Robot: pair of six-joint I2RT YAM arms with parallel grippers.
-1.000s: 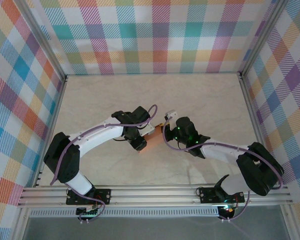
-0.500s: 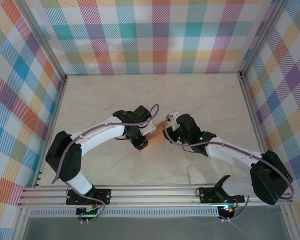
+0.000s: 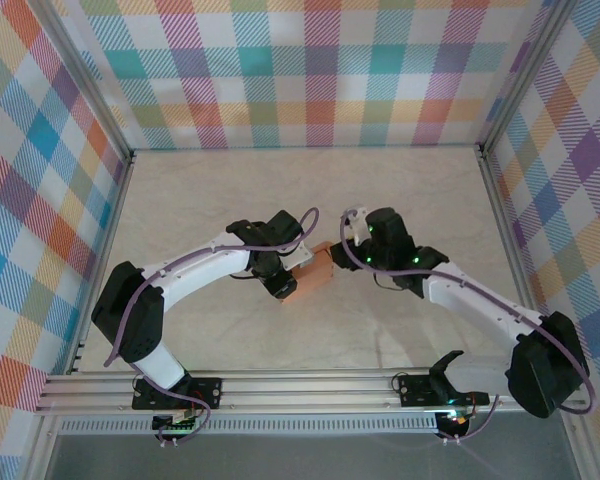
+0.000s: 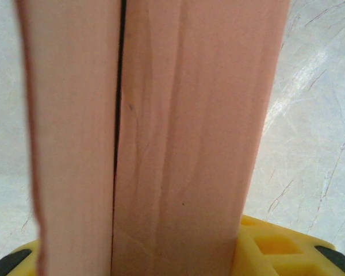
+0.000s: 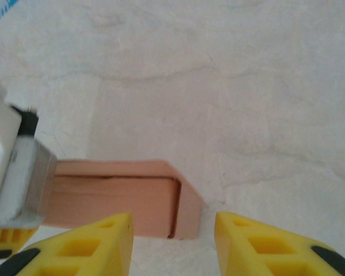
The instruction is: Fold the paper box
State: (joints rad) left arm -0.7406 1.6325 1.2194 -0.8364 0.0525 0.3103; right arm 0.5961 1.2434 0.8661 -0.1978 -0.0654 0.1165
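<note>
The left pincer point(image 4: 132, 253) is clenching the paper box point(image 3: 312, 271), likely light and easily creased, across its flat faces; the right pincer point(image 5: 171, 227) is hovering released near its end.

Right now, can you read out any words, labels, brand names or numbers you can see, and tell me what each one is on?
None can be read.
The paper box is plain salmon cardboard with no print.
The table and the checked walls carry only pattern, no lettering.
Any marking on the left arm or right arm is too small to read.
</note>
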